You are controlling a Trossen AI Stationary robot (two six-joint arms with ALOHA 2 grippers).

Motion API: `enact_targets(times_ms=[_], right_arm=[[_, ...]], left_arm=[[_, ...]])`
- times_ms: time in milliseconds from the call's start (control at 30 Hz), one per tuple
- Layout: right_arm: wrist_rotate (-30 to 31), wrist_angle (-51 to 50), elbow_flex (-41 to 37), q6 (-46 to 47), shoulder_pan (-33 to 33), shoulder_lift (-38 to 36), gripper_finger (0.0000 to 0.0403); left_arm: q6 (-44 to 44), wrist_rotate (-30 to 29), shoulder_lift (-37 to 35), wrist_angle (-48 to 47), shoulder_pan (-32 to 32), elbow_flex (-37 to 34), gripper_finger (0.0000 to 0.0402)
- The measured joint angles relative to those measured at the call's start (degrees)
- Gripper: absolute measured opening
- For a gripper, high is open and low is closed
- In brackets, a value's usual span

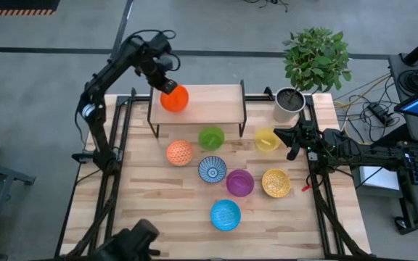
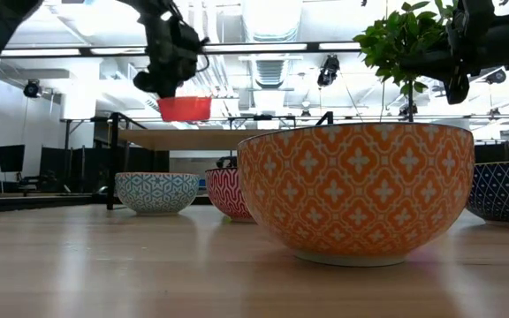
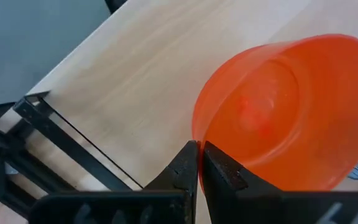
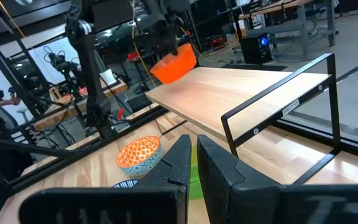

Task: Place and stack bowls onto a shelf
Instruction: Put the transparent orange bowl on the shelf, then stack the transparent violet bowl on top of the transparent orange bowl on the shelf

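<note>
My left gripper (image 1: pixel 167 84) is over the left end of the shelf (image 1: pixel 209 101), shut on the red-orange bowl (image 1: pixel 174 98), which shows in the low view as the red-orange bowl (image 2: pixel 184 108) just above the shelf's wooden board (image 2: pixel 193 139). On the table stand the orange patterned bowl (image 1: pixel 180 152), green bowl (image 1: pixel 211 137), yellow bowl (image 1: pixel 266 139), blue-white bowl (image 1: pixel 212 169), purple bowl (image 1: pixel 239 183), gold bowl (image 1: pixel 276 183) and light blue bowl (image 1: pixel 226 214). My right gripper (image 1: pixel 293 140) waits shut beside the yellow bowl, touching nothing. My left gripper (image 3: pixel 199 167) pinches the red-orange bowl's rim (image 3: pixel 199 134) at one side, one finger (image 3: pixel 185 165) outside the wall and the other (image 3: pixel 222 171) on the inner side. The fingers come from above. The bowl hangs below them, lifted clear of the shelf board.
A grey plant pot (image 1: pixel 289 103) with a leafy plant stands at the shelf's right end. The shelf's black metal end frames (image 4: pixel 278 109) rise above its board. The board (image 3: pixel 142 81) is bare wood beside the held bowl.
</note>
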Motion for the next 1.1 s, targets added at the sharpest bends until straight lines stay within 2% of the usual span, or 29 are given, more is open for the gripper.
enact_targets(times_ms=[133, 500, 600, 933, 1100], right_arm=[[0.0, 0.0, 0.0, 0.0, 0.0, 0.0, 0.0018], [0.2, -1.3, 0.0, 0.0, 0.0, 0.0, 0.0018], [0.2, -1.3, 0.0, 0.0, 0.0, 0.0, 0.0018], [0.2, -1.2, 0.0, 0.3, 0.0, 0.0, 0.0018], [0.2, -1.2, 0.0, 0.8, 0.0, 0.0, 0.0018]], left_arm=[[0.1, -3.6, 1.7, 0.0, 0.0, 0.0, 0.0], [0.8, -5.0, 2.2, -0.1, 0.1, 0.0, 0.0001], [0.9, -6.7, 2.1, -0.1, 0.1, 0.0, 0.0012], [2.9, -6.9, 2.0, -0.1, 0.1, 0.0, 0.0068], [4.5, -5.0, 0.8, 0.0, -0.6, 0.0, 0.0075]])
